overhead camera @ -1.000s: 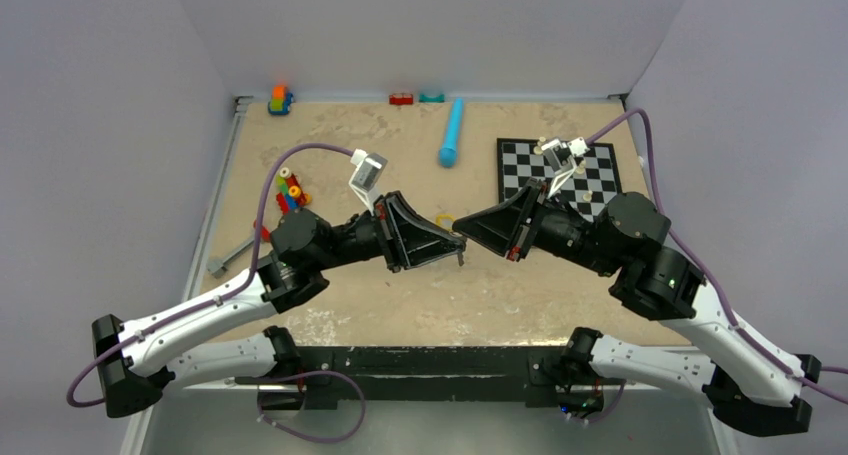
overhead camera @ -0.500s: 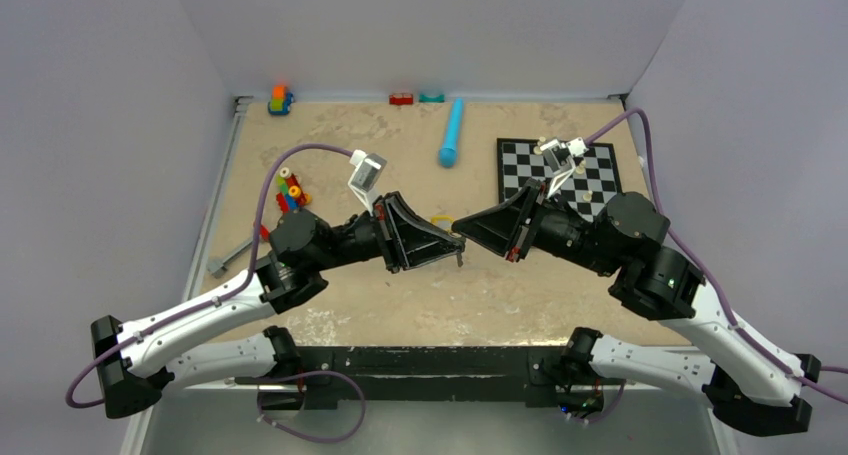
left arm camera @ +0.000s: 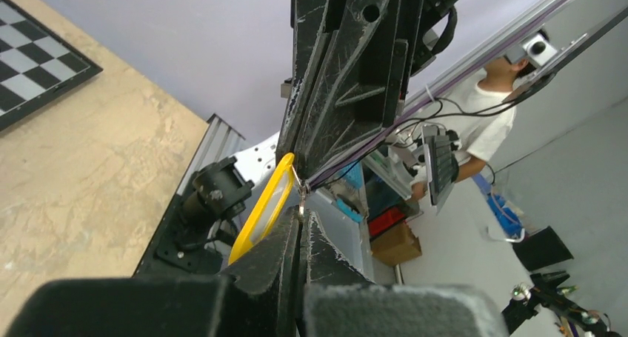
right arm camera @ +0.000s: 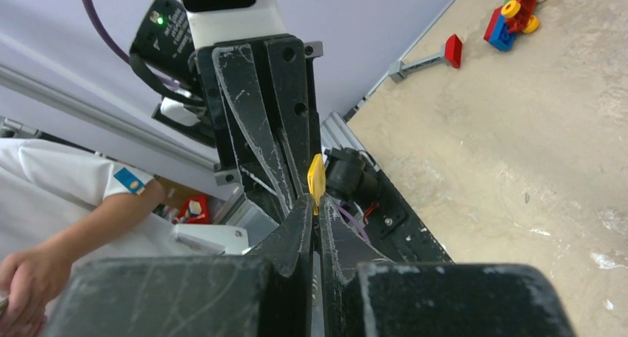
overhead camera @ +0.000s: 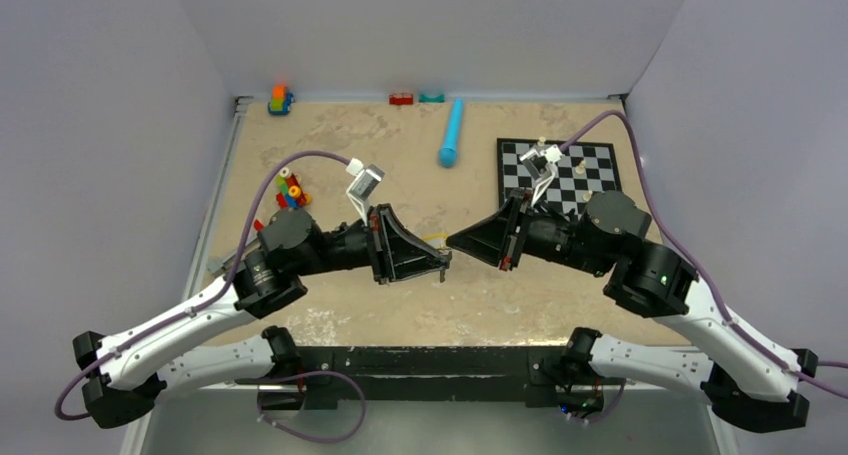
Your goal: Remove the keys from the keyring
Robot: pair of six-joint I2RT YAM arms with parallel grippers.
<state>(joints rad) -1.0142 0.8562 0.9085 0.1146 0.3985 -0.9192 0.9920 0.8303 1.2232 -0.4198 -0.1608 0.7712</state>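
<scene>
- Left arm and right arm have both dipped slightly since a second ago, tips still meeting.
- Right gripper pinches the keyring's yellow tag.
- Left gripper, pressed together, nips its wire loop.
- Keys: too small to tell.

Tan, mottled surface. Carries a chessboard at right (black and white, lying flat), a blue tube near the far middle, red brick and teal brick at the far edge, coloured block stack at left.
</scene>
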